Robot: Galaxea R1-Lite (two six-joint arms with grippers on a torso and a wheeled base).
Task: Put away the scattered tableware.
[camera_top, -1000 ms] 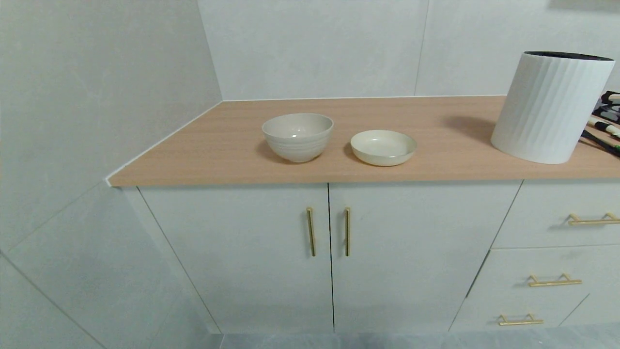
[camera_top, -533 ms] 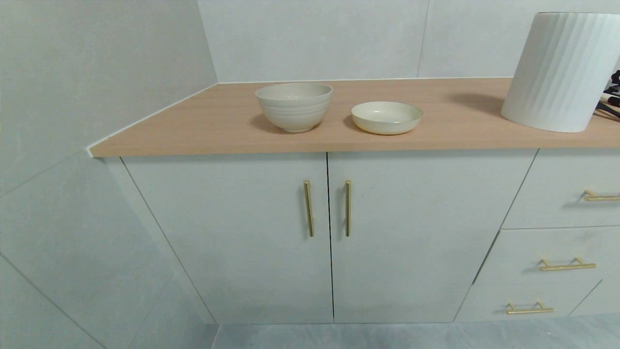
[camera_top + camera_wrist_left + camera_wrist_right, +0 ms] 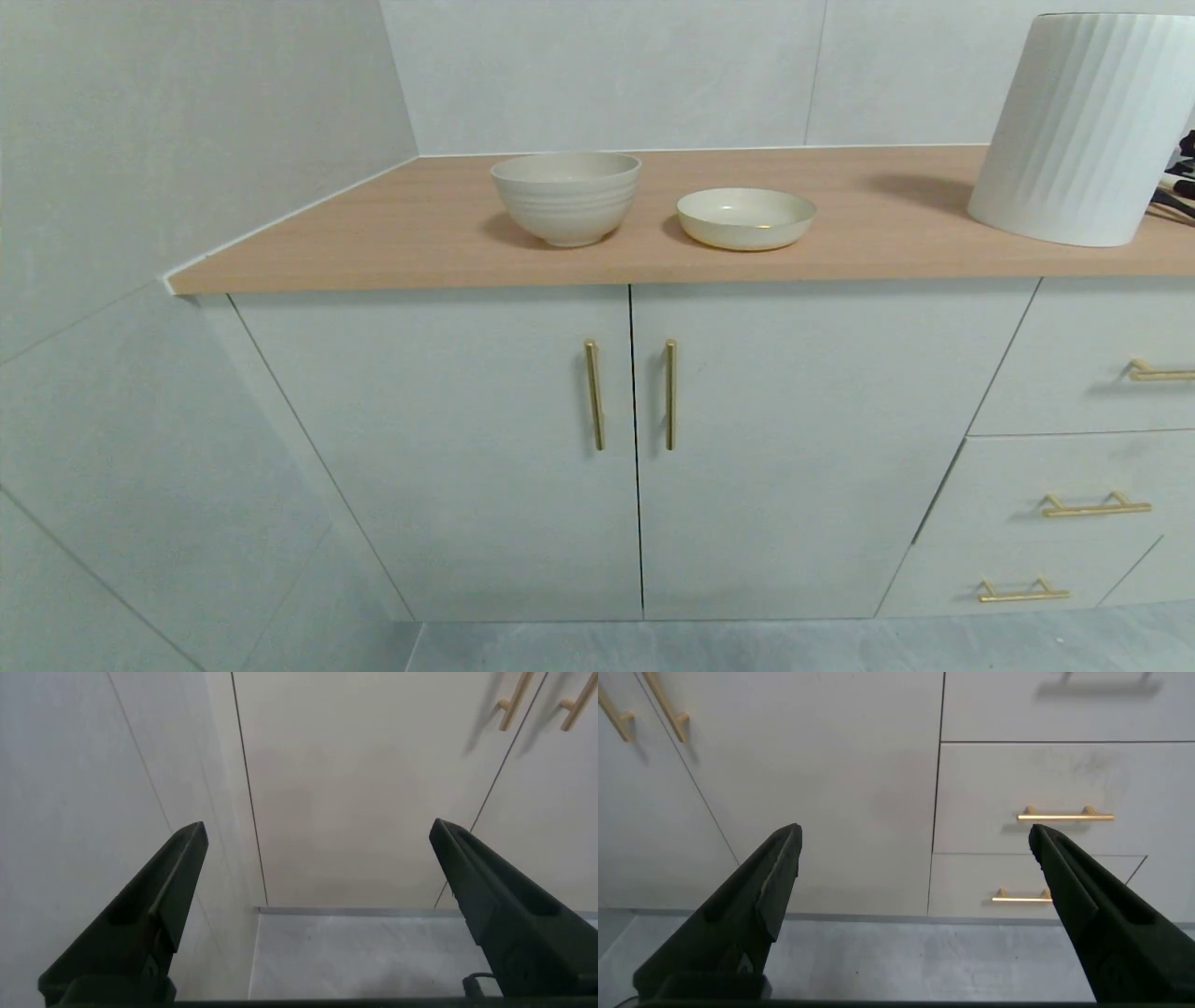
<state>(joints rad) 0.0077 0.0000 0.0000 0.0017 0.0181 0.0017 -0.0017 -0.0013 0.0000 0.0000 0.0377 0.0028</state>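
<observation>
Bowl (image 3: 566, 198) and dish (image 3: 745, 217) are both sitting on the wooden counter (image 3: 420, 233), upper middle of the head view. The bowl is the deeper ribbed one, on the left. The dish is the shallow cream one just beside it on the right, with a small gap between them, not touching. Both are upright.

Upper right there's a big white ribbed bin (image 3: 1074, 131) on the same counter, well apart from the dish. Some dark bits (image 3: 1178, 191) that I can't make out poke past it at the frame edge.

Under the counter, two doors (image 3: 448, 448) are shut, with a pair of gold handles (image 3: 594, 394) side by side in the centre. The drawers (image 3: 1074, 504) at lower right have gold pulls.

Neither claw is anywhere near the tableware. The left claw (image 3: 318, 833) is spread wide with nothing in it. It's pointed at the bottom of a door, close to the floor (image 3: 355, 952) and the side wall. The right claw (image 3: 915, 835) is spread wide and empty too, facing the seam where the doors meet the drawers, also low down by the floor. So the bowl and dish are up on the counter and the claws are down in front of the cabinet, well apart from both.
</observation>
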